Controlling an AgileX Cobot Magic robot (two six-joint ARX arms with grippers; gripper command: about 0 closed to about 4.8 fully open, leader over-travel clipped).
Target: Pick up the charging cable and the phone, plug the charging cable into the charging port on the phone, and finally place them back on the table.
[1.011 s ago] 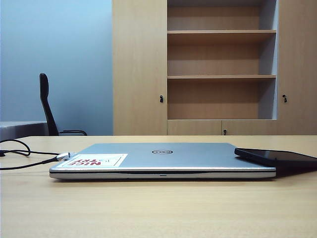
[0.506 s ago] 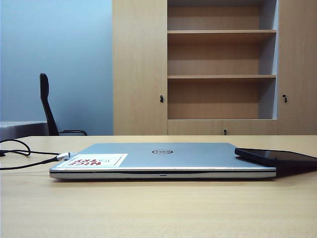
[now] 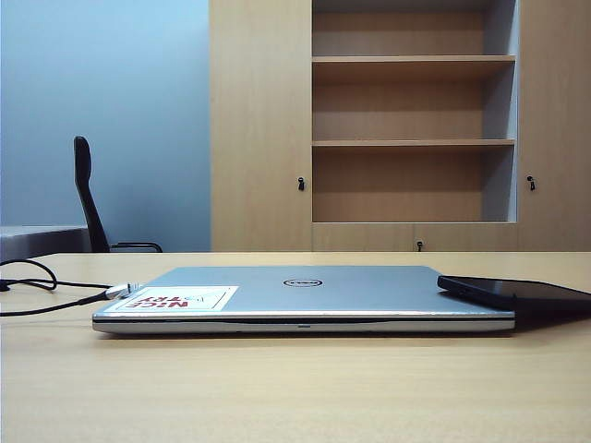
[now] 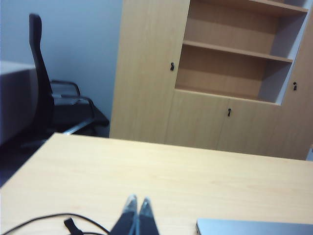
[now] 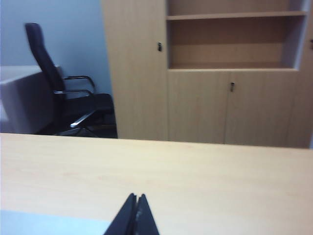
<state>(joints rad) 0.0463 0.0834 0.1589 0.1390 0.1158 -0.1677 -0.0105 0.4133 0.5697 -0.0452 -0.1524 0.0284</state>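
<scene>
The charging cable (image 3: 42, 293) is lying along the left edge of the table (image 3: 295, 388), its silver plug resting against the left corner of the closed silver laptop (image 3: 305, 297). In the left wrist view, the left pincer (image 4: 137, 201) is hovering with its fingertips pressed together, holding nothing, and a loop of the same cord (image 4: 58, 220) is lying on the wood just beside it. The laptop is sitting mid-table, carrying a white sticker (image 3: 180, 298) with red lettering on its left front corner. The phone (image 3: 512, 291) is resting at the right, one end propped on the laptop's right edge, the other toward the table's right edge. In the right wrist view, the right pincer (image 5: 135, 197) is likewise standing pressed together and empty, above bare wood, the phone lying outside that view. Behind the table, a black office chair (image 3: 88, 198) is standing at left and a tall wooden shelf cabinet (image 3: 406, 125) at right. Bare tabletop is extending before and beyond the laptop.
</scene>
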